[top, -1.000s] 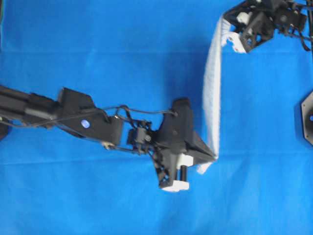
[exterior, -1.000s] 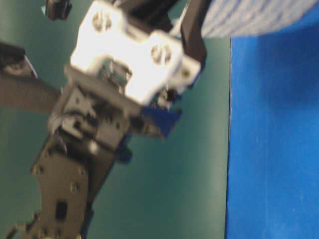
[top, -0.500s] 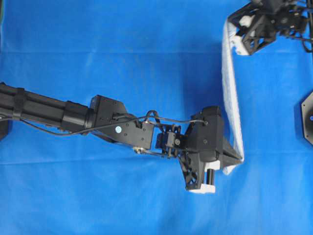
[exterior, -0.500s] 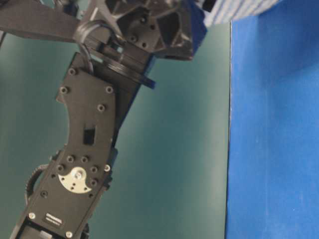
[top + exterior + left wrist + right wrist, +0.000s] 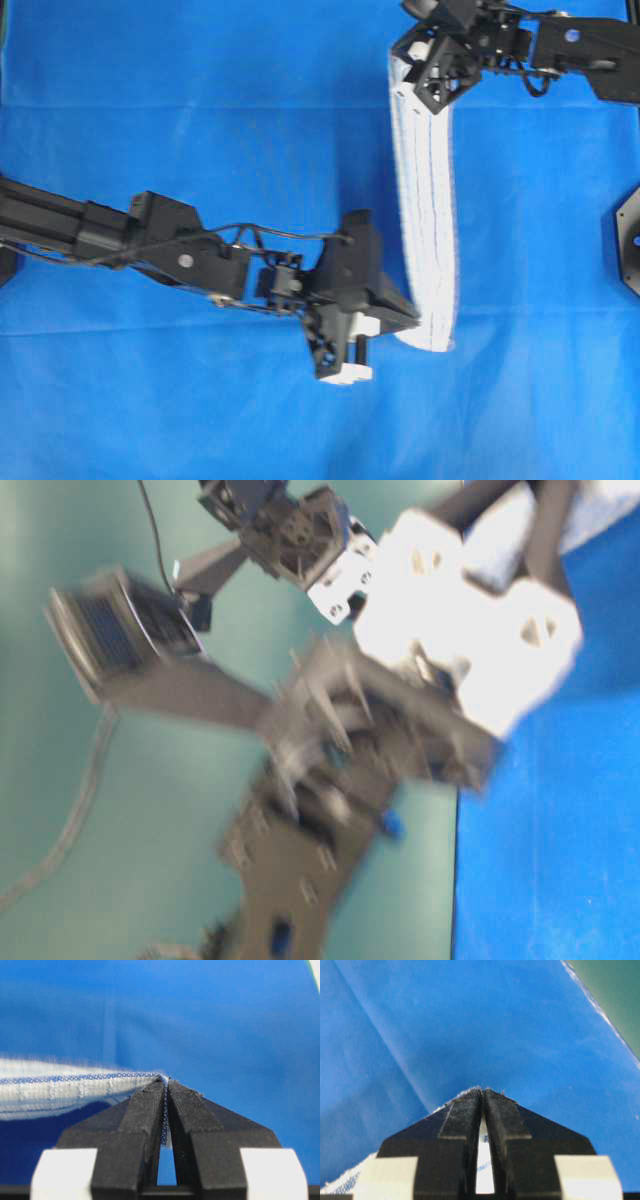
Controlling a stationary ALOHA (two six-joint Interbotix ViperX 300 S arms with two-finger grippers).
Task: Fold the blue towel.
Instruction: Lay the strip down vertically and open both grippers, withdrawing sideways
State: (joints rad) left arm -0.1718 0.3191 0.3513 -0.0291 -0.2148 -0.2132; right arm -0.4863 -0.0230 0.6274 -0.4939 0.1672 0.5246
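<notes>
The blue towel (image 5: 425, 200), white with thin blue stripes, is stretched taut above the table as a narrow band between my two grippers. My left gripper (image 5: 415, 322) is shut on its near corner. In the left wrist view the striped hem (image 5: 75, 1089) runs left from the pinched tips (image 5: 165, 1082). My right gripper (image 5: 402, 62) is shut on the far corner. In the right wrist view white cloth (image 5: 484, 1160) shows between the closed fingers. The table-level view is blurred, with one gripper's white blocks (image 5: 470, 630) up close.
A plain blue background cloth (image 5: 200, 150) covers the table. Its edge meets a green surface (image 5: 620, 1000). A black round base (image 5: 628, 240) sits at the right edge. The left arm (image 5: 120, 235) reaches in from the left.
Both grippers, still holding the towel, have swung back to the left from half a second ago. The towel now shows more of its width from above.
</notes>
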